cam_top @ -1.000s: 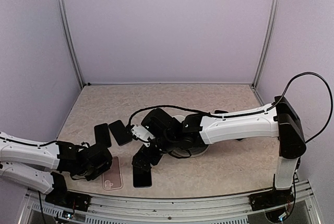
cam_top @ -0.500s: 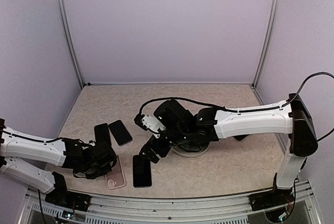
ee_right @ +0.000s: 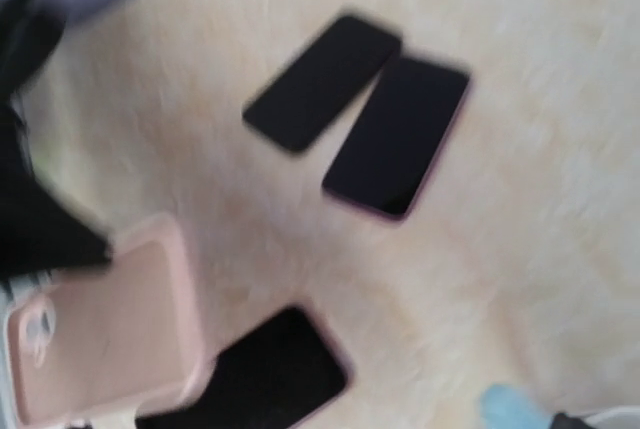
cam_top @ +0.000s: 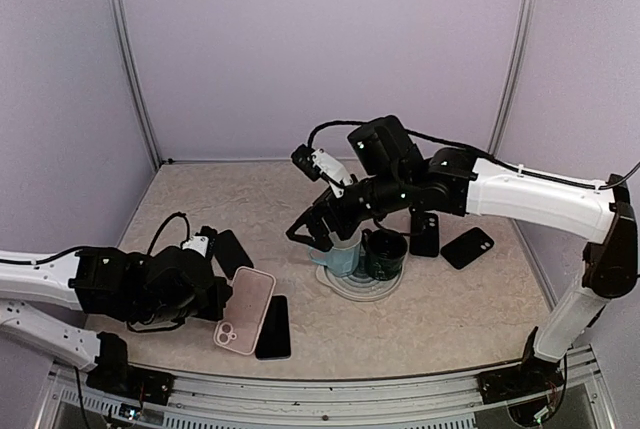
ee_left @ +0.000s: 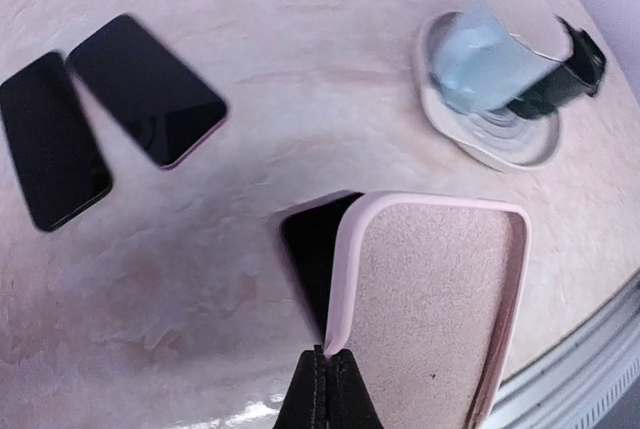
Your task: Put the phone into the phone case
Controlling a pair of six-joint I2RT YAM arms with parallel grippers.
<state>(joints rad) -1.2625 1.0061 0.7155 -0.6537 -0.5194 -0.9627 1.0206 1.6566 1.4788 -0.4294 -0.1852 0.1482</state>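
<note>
left gripper pinches the pink phone case by its edge — the case tilts just over the black phone lying on the table; right gripper hovers well apart, wide open.

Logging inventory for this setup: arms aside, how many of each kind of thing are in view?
Black phones: 3
Pink case: 1
Dark phone-shaped slabs, right side: 2
Cups: 2
Plate: 1
Total: 9

top: high, rear, facing forward | wrists: near, downward | shared: phone case
</note>
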